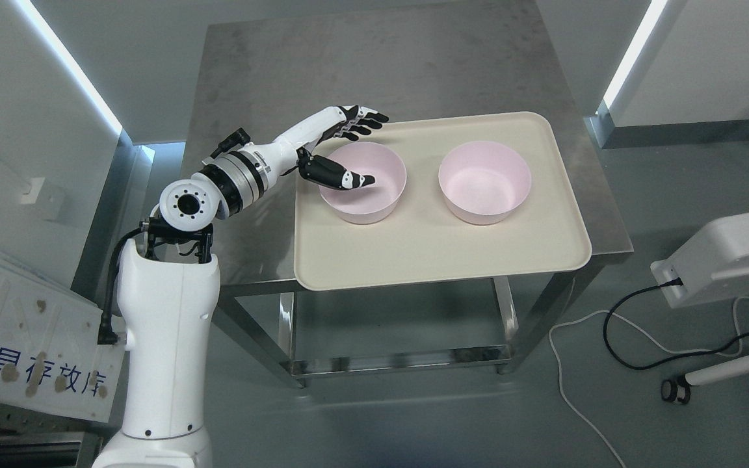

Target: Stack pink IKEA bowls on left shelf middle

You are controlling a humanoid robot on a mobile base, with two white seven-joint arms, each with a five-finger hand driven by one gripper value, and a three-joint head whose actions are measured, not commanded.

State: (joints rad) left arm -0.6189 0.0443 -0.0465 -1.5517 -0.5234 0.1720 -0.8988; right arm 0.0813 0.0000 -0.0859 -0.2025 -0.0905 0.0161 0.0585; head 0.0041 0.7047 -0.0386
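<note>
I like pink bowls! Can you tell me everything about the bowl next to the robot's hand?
The left bowl is pale pink, round and deep, smooth like plastic, and empty. It stands upright on the left part of the cream tray, apart from the other bowl. The left hand is open at its left rim, thumb over the inside, fingers behind it.

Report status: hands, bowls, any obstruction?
Left hand open at left pink bowl, thumb inside rim, no grip yet. Right pink bowl apart on tray, unstacked. Nothing between them.
</note>
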